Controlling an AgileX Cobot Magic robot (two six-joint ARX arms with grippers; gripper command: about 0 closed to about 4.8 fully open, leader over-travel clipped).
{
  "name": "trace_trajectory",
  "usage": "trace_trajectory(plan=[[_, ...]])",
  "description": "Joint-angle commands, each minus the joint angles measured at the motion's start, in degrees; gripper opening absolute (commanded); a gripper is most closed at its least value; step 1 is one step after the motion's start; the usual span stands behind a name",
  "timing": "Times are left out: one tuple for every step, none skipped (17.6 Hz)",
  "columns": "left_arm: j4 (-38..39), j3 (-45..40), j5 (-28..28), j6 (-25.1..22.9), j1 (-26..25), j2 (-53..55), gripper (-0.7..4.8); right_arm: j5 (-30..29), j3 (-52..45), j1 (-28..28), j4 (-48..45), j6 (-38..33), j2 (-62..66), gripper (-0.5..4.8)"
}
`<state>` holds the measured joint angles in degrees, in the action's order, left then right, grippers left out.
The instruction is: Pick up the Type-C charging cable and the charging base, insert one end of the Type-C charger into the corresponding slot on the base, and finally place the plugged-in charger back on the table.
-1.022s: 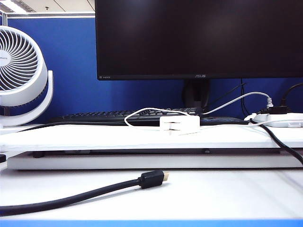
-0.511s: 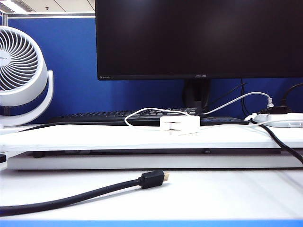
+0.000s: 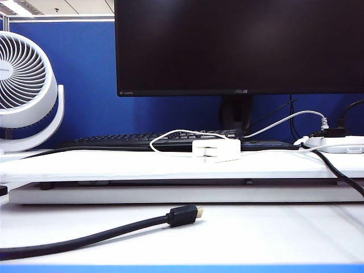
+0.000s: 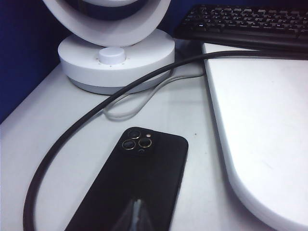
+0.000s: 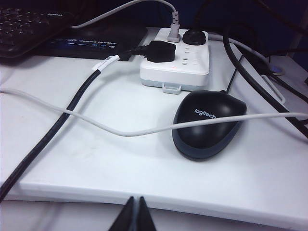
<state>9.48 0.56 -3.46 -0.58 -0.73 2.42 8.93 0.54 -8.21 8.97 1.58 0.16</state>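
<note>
I see the charging base (image 3: 215, 149) on the worktop (image 3: 114, 165) before the keyboard (image 3: 114, 140), Type-C charging cable (image 3: 170, 135) looping behind; their join is unclear. Left gripper (image 4: 137, 214) over a phone (image 4: 144, 183) and right gripper (image 5: 134, 214) near the mouse (image 5: 209, 122) are both closed, empty.

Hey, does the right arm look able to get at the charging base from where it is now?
Probably yes. The right gripper, shut, hangs near the table edge by the black mouse. The charging base stands uncovered before the keyboard, its thin white cable looping beside it.
</note>
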Motion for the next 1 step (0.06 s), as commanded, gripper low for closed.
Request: trace_trajectory(plan=[[0.7, 0.0, -0.2, 0.0, -0.1, 0.0, -0.04, 0.0, -0.4, 0.0, -0.5, 0.0, -0.1, -0.05]])
